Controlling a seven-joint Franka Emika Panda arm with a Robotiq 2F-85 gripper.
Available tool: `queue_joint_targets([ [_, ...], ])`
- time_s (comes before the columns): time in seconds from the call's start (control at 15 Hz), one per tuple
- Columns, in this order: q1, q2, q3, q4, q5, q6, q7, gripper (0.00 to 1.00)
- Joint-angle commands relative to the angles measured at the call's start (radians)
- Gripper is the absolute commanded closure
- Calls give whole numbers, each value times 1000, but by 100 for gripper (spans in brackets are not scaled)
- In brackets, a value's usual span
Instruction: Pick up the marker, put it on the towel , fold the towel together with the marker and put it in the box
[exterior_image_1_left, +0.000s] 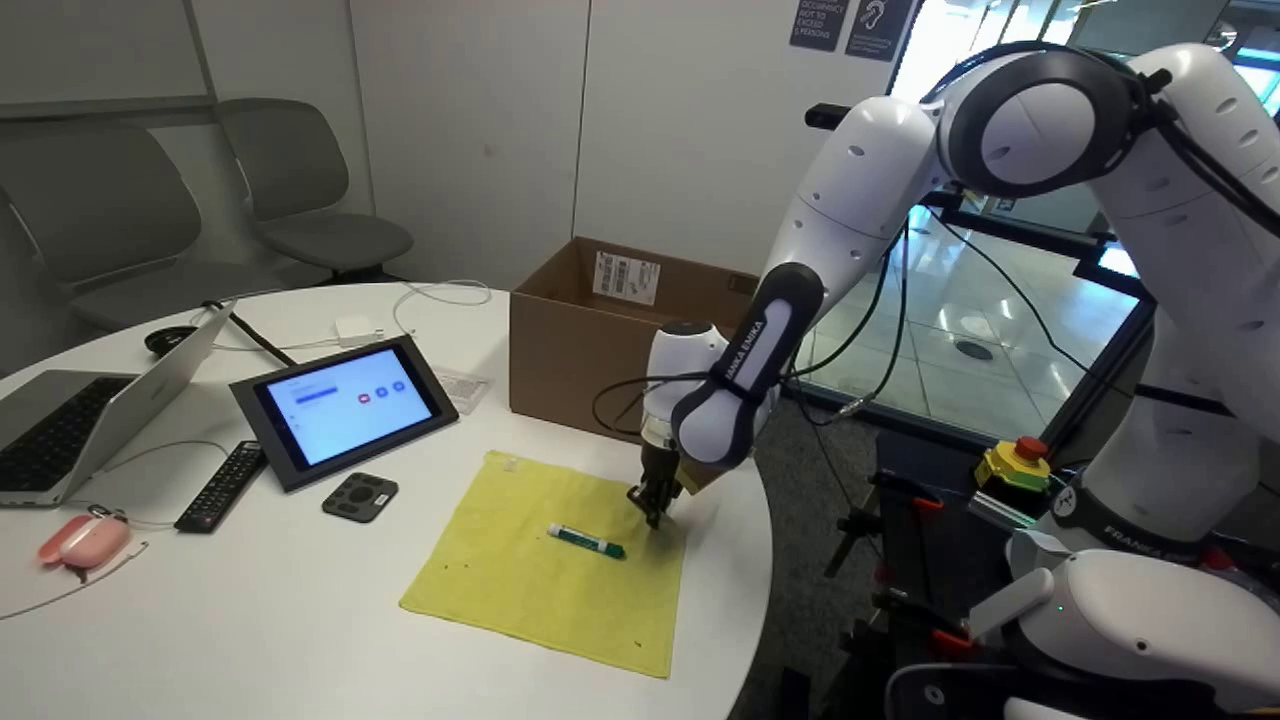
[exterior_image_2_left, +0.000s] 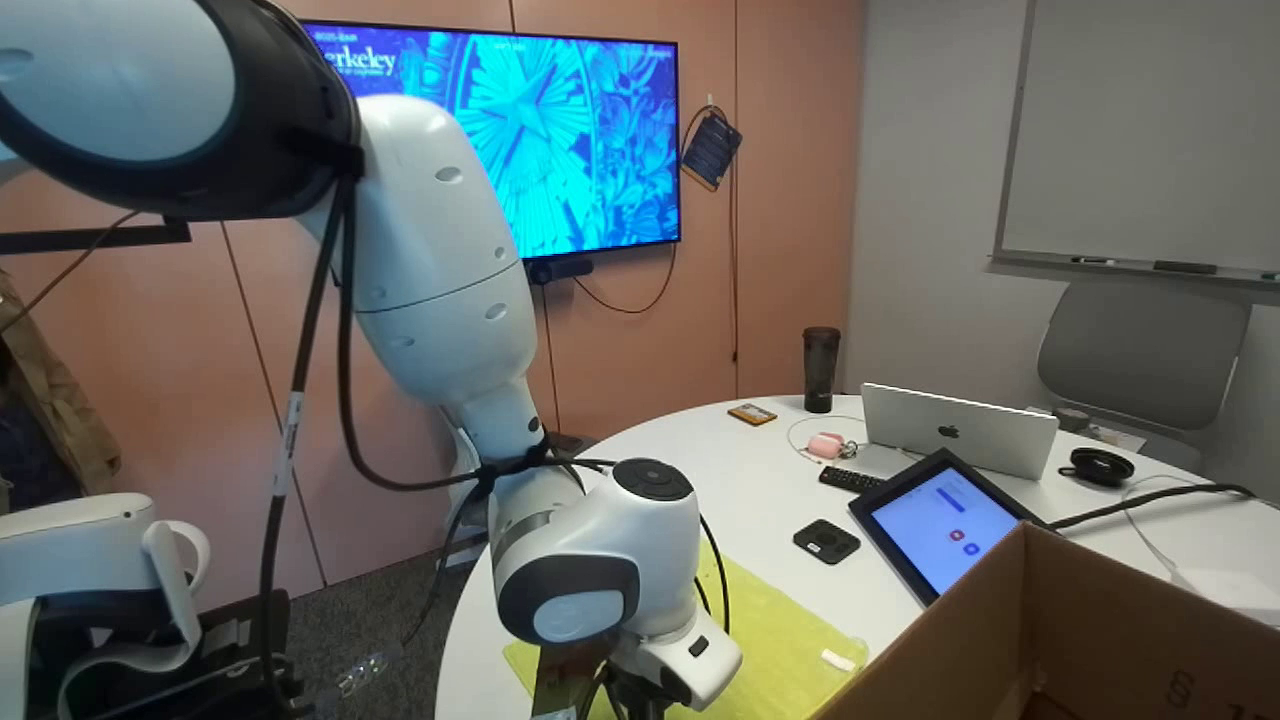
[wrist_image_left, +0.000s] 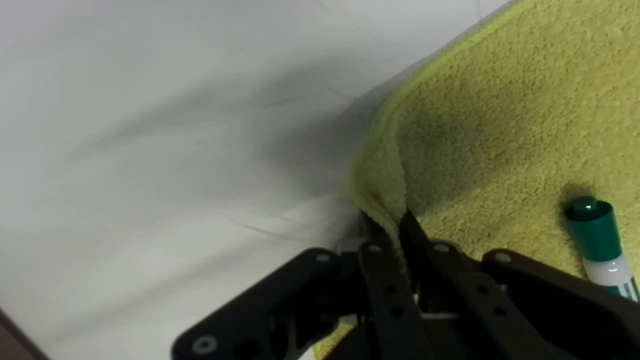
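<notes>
Behind the arm (exterior_image_1_left: 845, 210), part-hidden box (exterior_image_1_left: 575, 355)

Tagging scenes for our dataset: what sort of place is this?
Most likely a meeting room, perhaps at a university: a wall-mounted screen reading "erkeley", a whiteboard, and an occupancy sign.

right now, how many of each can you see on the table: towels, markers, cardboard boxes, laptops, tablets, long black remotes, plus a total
1 yellow towel
1 green marker
1 cardboard box
1 laptop
1 tablet
1 long black remote
Total: 6
</notes>
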Motion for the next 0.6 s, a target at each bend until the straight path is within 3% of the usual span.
queue_joint_targets([
  [0.0, 19, -28, -2, -15, 2, 5, -29, 91],
  [0.53, 78, -98, -10, -64, -28, 40, -62, 90],
])
